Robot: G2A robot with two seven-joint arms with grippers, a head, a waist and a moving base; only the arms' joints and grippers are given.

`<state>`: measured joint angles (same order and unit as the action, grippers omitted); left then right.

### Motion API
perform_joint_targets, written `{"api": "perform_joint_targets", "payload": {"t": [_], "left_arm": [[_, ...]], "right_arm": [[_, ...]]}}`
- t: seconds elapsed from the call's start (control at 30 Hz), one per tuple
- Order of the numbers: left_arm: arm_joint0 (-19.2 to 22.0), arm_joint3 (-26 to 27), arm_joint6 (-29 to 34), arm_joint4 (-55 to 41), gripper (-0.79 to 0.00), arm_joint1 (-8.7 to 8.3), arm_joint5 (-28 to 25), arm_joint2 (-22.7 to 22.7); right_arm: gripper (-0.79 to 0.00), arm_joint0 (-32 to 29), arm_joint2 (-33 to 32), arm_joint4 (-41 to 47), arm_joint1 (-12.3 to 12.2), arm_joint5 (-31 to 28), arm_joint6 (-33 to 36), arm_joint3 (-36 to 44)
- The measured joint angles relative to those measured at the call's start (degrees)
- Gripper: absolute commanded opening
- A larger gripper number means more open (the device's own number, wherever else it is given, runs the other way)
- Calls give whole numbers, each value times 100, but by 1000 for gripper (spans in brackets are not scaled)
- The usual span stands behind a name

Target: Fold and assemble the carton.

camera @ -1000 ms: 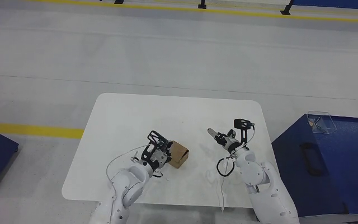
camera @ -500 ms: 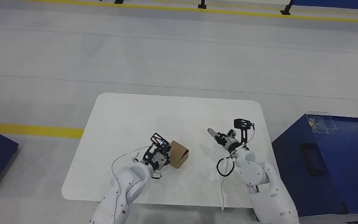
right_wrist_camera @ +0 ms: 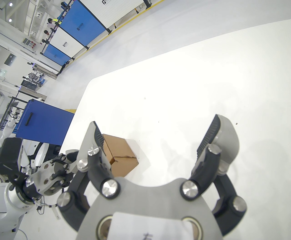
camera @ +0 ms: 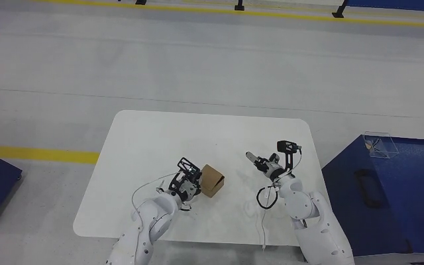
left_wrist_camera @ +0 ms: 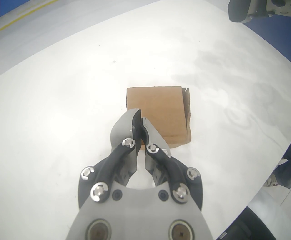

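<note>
Pretty sure I'm parked in a big robotics test hall, not anyone's home. The pale shiny floor [camera: 199, 53] runs on forever with yellow lines [camera: 46, 155] taped across it. Blue and white divider panels [right_wrist_camera: 86, 20] on stands fence off bays, there are metal racks [right_wrist_camera: 29, 79] loaded with gear behind them, and blue cabinets [camera: 377, 199] sit beside my plain white desk [camera: 199, 132].
</note>
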<state>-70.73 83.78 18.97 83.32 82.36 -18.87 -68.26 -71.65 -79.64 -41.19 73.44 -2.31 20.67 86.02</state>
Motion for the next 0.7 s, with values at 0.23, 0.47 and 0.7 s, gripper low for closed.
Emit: {"api": "perform_joint_targets", "payload": {"t": [0.23, 0.47, 0.7], "left_arm": [[-149, 175, -77, 164, -785, -48, 43, 4], [44, -38, -72, 35, -785, -47, 19, 78], [-686, 840, -1010, 316, -785, -179, 98, -270]], "right_arm": [[0, 0, 0, 0, 0, 0, 0, 0], [0, 0, 0, 0, 0, 0, 0, 0], [0, 0, 0, 0, 0, 0, 0, 0]]}}
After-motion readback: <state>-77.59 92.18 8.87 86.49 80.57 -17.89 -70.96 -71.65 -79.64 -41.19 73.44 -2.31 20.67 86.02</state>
